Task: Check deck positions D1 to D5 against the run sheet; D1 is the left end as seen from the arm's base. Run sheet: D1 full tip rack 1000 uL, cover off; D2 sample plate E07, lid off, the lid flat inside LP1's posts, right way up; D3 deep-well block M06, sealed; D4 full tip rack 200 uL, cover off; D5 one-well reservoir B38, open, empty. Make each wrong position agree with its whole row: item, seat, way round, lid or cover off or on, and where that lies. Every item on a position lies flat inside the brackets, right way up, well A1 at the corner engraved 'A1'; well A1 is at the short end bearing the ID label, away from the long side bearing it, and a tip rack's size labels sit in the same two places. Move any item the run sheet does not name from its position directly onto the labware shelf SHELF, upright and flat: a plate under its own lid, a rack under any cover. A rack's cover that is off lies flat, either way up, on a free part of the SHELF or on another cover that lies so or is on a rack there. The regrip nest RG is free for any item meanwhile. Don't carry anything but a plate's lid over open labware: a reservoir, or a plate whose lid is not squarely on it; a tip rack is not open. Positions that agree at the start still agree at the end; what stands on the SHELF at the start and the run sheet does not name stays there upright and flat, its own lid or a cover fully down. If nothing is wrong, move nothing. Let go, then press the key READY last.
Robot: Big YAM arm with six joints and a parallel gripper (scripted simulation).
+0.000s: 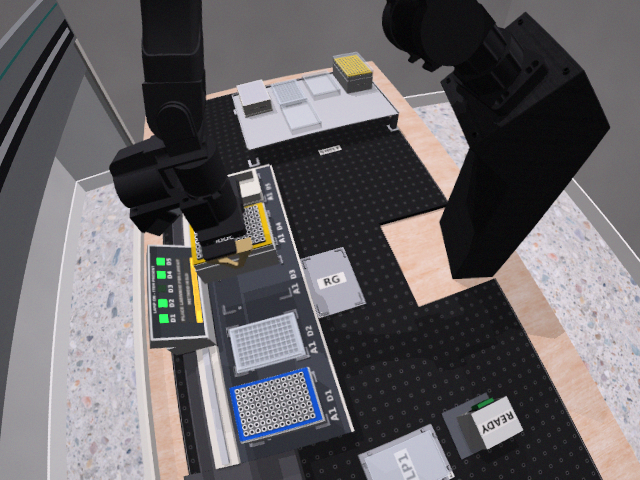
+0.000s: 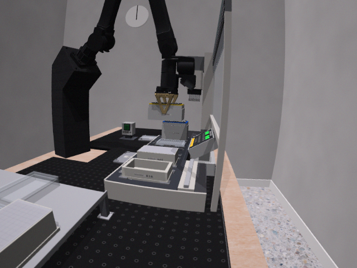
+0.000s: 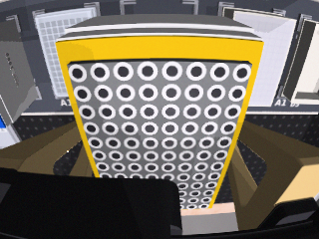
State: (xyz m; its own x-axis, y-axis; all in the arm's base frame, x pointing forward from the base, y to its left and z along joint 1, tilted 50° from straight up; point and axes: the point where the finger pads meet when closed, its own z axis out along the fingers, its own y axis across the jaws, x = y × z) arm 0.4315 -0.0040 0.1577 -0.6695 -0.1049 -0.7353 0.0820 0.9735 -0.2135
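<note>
My gripper is shut on a yellow-framed tip rack, cover off, and holds it well above the deck over D3 and D4. D3's brackets below hold nothing. A sealed deep-well block sits at D4, hidden under the rack in the top view. The open reservoir B38 sits at D5. A lidless sample plate sits at D2. A blue-framed tip rack sits at D1. A clear lid lies on LP1.
The SHELF at the far end holds a sealed block, flat clear plates or covers, and a covered yellow rack. The RG nest stands beside D3. The READY key stands near LP1. A status panel borders the deck.
</note>
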